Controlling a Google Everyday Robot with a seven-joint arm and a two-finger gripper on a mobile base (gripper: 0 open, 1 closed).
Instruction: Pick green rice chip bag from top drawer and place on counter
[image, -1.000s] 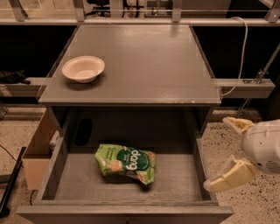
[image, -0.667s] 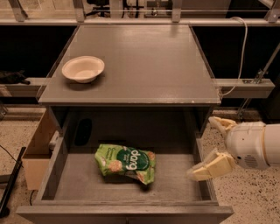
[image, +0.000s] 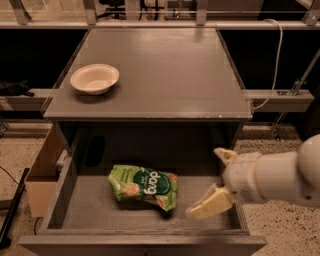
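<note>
- The surface (image: 165, 75), the flat grey top of the cabinet, is seen above the pulled-out drawer; it is where the bag is to be set down.
- The top drawer (image: 90, 212) is drawn fully out below it, wide and shallow, with low walls.
- The green rice chip bag (image: 144, 186) is found lying flat on the drawer floor, left of the middle and well apart from the side walls. It is judged to be light, soft and crinkly, with a slick film that may slide or buckle under pressure, and with brittle chips inside. A hold across the nearer right-hand end or a raised fold is judged best, closed gently so that the contents are not crushed.
- The pincer (image: 202, 182) is held over the right part of the drawer, just beside the bag's right end and not touching it. Its two pale fingers are spread wide, one high and one low, and nothing is gripped between them.
- A white bowl (image: 94, 79) is stood near the left edge of the surface and is to be left alone.
</note>
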